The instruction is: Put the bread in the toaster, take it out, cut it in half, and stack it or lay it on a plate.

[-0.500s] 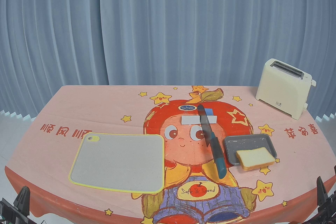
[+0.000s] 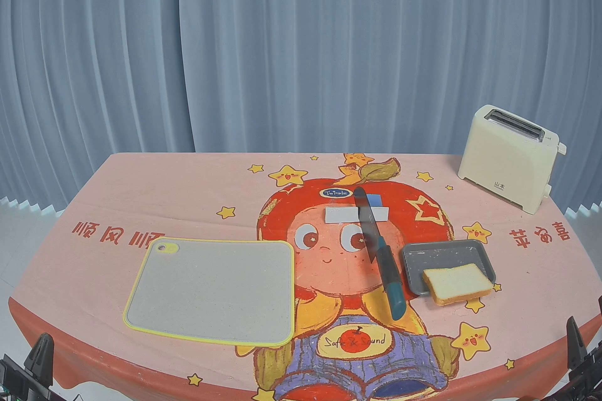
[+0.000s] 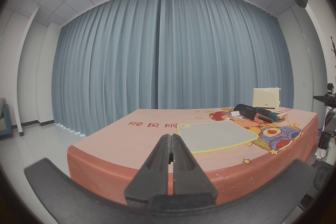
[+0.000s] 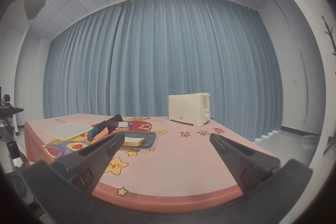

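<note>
Far left, off the near-left corner of the table (image 2: 125, 195): left end effector (image 3: 171, 137), fingers pressed together, gripping nothing. On the table's left half: grey cutting board (image 2: 213, 289) with a yellow rim, lying flat, near the front edge. Middle: knife (image 2: 379, 252) flat on the cloth, dark blade pointing away, teal handle toward the robot, blade tip across a white label (image 2: 342, 214). Just beside the handle, to the right: grey tray (image 2: 448, 255). Bread (image 2: 458, 283), one pale slice, lying on the tray's near-right corner and overhanging its front rim; well apart from the toaster. Far-right corner of the table: cream toaster (image 2: 509, 158), upright, slot facing up. Far right, off the table's near-right edge: right end effector (image 4: 167, 138), fingers spread wide, holding nothing. Blue curtain (image 2: 301, 32) behind the table.
</note>
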